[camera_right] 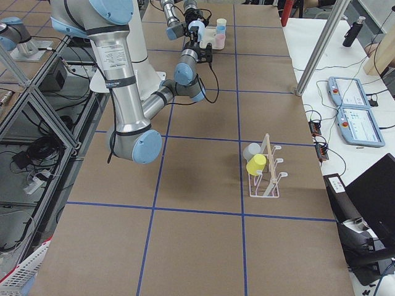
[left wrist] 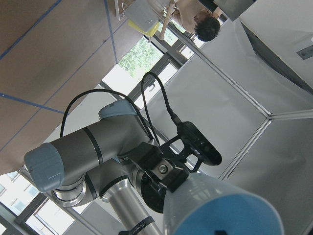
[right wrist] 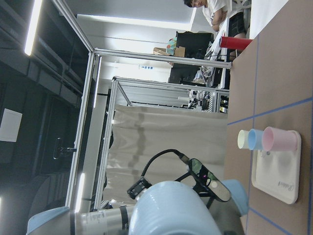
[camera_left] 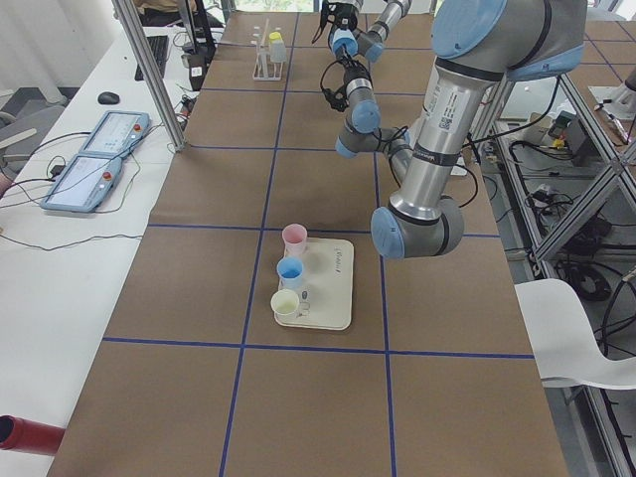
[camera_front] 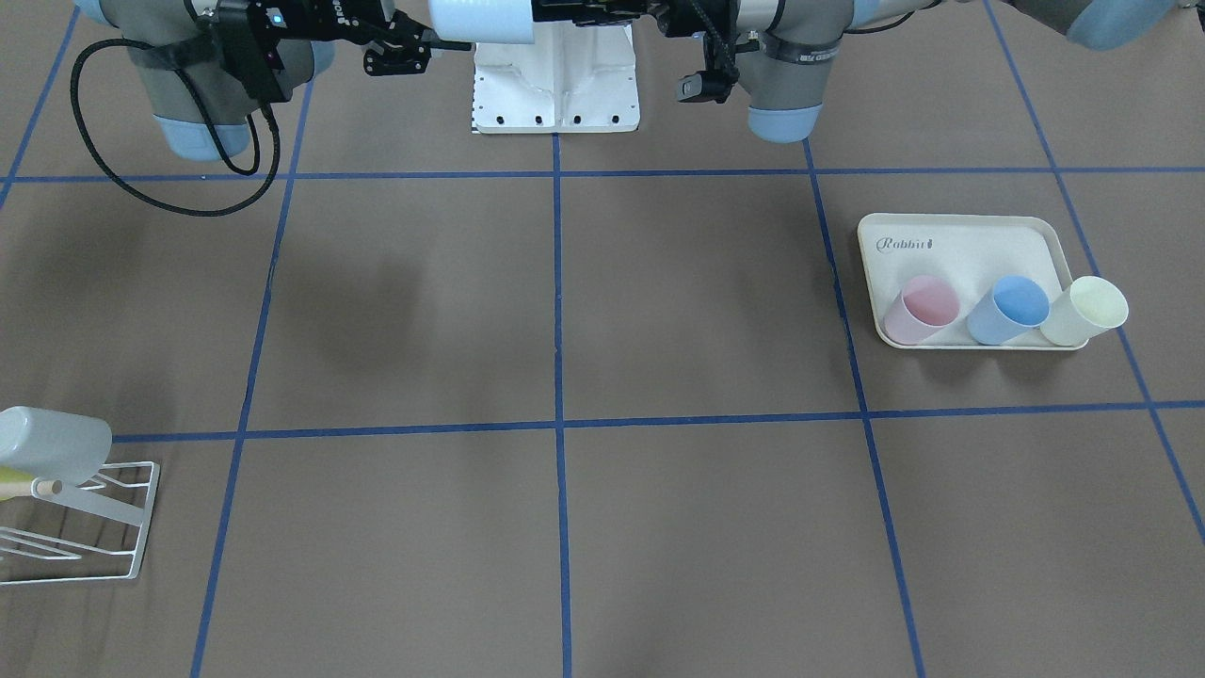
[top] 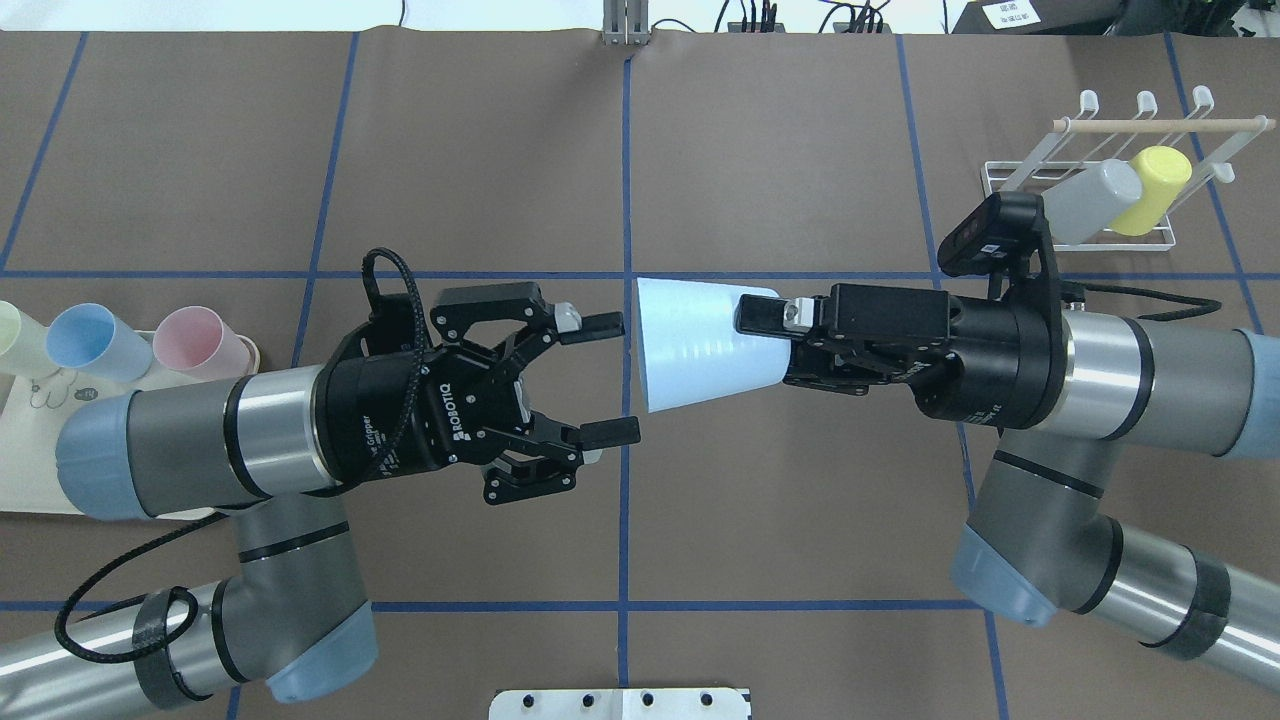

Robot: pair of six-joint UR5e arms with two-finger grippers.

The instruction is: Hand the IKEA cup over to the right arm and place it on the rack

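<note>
A light blue IKEA cup (top: 700, 345) hangs on its side above the middle of the table, its mouth toward my left gripper. My right gripper (top: 770, 340) is shut on the cup's narrow base end. My left gripper (top: 608, 377) is open, its fingers just short of the cup's rim and not touching it. The left wrist view shows the cup's mouth (left wrist: 225, 210) close up, and the right wrist view shows its base (right wrist: 171, 210). The white wire rack (top: 1150, 125) with a wooden rod stands at the far right. It holds a grey cup (top: 1090, 200) and a yellow cup (top: 1155, 188).
A cream rabbit-print tray (camera_front: 970, 245) on the left arm's side carries a pink cup (camera_front: 921, 309), a blue cup (camera_front: 1009, 309) and a pale yellow cup (camera_front: 1087, 311). The rack (camera_front: 132, 513) sits at the table corner on the right arm's side. Blue tape lines grid the brown table.
</note>
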